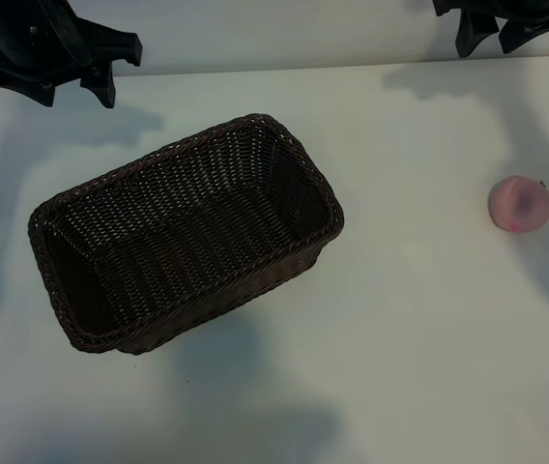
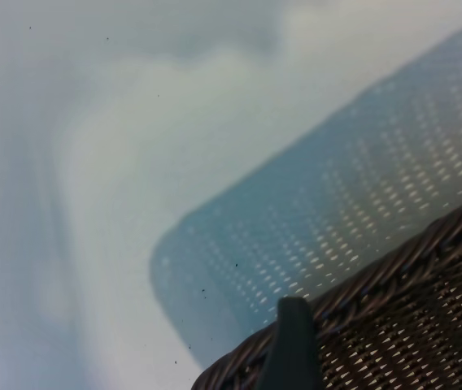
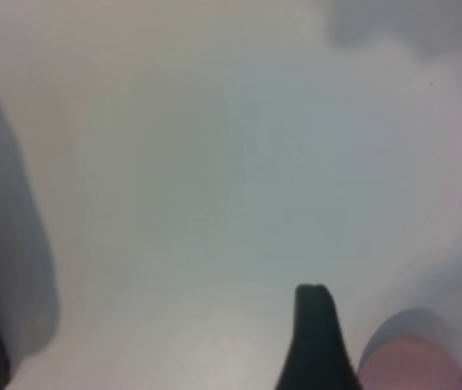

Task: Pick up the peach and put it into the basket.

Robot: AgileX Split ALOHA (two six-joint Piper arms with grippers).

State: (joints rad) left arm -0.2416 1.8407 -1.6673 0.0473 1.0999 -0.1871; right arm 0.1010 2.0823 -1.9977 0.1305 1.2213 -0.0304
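Observation:
The peach (image 1: 519,204), small, round and pale pink, lies on the white table at the right, far from the basket. It also shows at the edge of the right wrist view as the peach (image 3: 410,366), just beside one dark finger (image 3: 316,341). The dark brown wicker basket (image 1: 186,232) stands left of the middle, turned at an angle, with nothing inside. My right gripper (image 1: 495,41) hangs open at the far right edge, behind the peach and apart from it. My left gripper (image 1: 72,89) is open at the far left, behind the basket; its finger (image 2: 296,345) shows over the basket rim (image 2: 394,268).
The white table (image 1: 419,329) stretches between basket and peach and along the front. Soft shadows of the arms fall on it. Nothing else stands on it.

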